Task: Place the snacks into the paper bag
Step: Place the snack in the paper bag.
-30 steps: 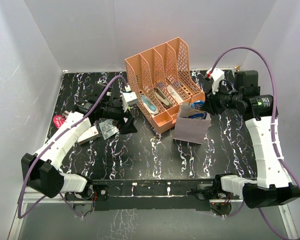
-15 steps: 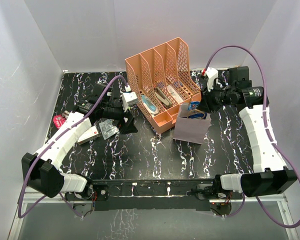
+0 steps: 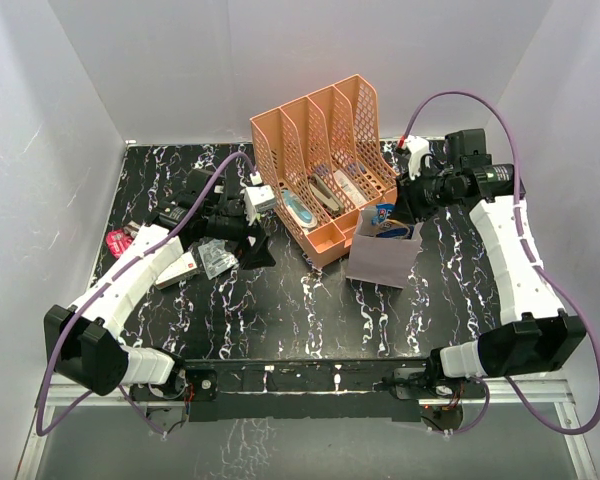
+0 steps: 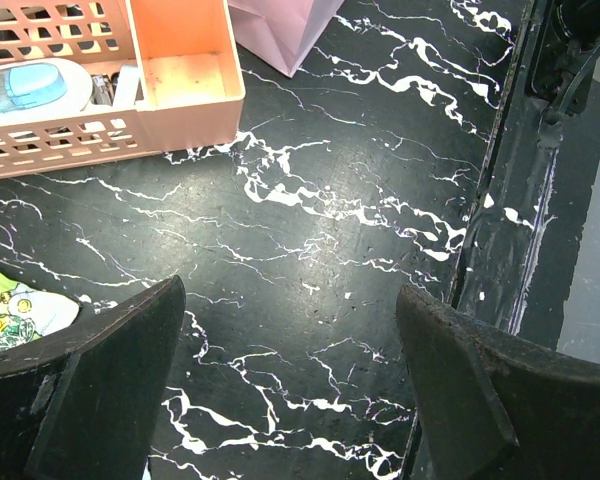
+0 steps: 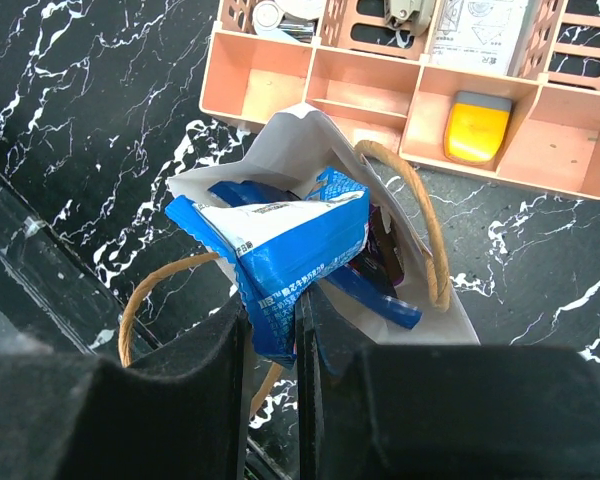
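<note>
My right gripper (image 5: 272, 320) is shut on a blue-white bar packet (image 5: 290, 240) and holds it over the open mouth of the paper bag (image 5: 280, 125). The pale bag stands in front of the organiser in the top view (image 3: 383, 258). It holds a dark blue packet (image 5: 385, 295) and a purple one. My left gripper (image 4: 290, 340) is open and empty above bare table. A green-yellow packet (image 4: 15, 310) lies at its left finger. More snacks lie at the left: a red one (image 3: 118, 240), a clear wrapper (image 3: 217, 258) and a white-red bar (image 3: 180, 268).
The peach mesh file organiser (image 3: 325, 165) stands just behind the bag, with a grey stapler, a white packet and a slim blue-white tool in it; its front tray (image 5: 375, 100) lies right by the bag mouth. The table's near rail (image 4: 540, 200) lies to the right of my left gripper.
My right arm has come down a little, lowering the blue-white packet towards the bag mouth. The left arm has not moved.
</note>
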You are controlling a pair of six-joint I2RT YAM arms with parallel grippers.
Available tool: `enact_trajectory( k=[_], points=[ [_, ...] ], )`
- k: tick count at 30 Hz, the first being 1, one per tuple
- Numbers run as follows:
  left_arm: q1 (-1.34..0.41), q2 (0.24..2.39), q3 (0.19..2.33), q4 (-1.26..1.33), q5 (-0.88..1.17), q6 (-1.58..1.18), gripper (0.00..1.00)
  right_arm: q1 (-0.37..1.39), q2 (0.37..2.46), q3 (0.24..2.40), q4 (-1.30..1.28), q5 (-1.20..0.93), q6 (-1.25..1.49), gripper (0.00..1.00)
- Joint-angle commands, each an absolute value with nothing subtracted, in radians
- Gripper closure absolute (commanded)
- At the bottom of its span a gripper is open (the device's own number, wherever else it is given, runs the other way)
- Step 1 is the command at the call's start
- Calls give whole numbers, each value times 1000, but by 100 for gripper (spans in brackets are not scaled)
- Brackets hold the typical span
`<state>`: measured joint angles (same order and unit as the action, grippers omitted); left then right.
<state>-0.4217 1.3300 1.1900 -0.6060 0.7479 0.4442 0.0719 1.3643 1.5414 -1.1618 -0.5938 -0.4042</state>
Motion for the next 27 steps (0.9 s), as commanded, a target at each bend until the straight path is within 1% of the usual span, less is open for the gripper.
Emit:
enact_trajectory(
  k=[1,4,12,15,21,27],
  points=[
    [-416,1308,1176,-598,776,439,15,69,1376,1588,-1148,-588,-372,88],
    [-416,1306,1177,-601,780,441,15,71,1380,1583,-1145,-590,-368,84],
    [-412,1301,1175,-608,790,446,15,70,1375,1561,-1103,-542,-356,82],
    [-410,1301,1175,-609,789,446,15,72,1383,1555,-1100,-544,-357,78],
    [-400,1295,1192,-611,731,437,14,72,1384,1540,-1080,-515,-360,74],
    [-380,1288,1207,-608,671,427,13,72,1383,1550,-1075,-504,-362,67]
  ],
)
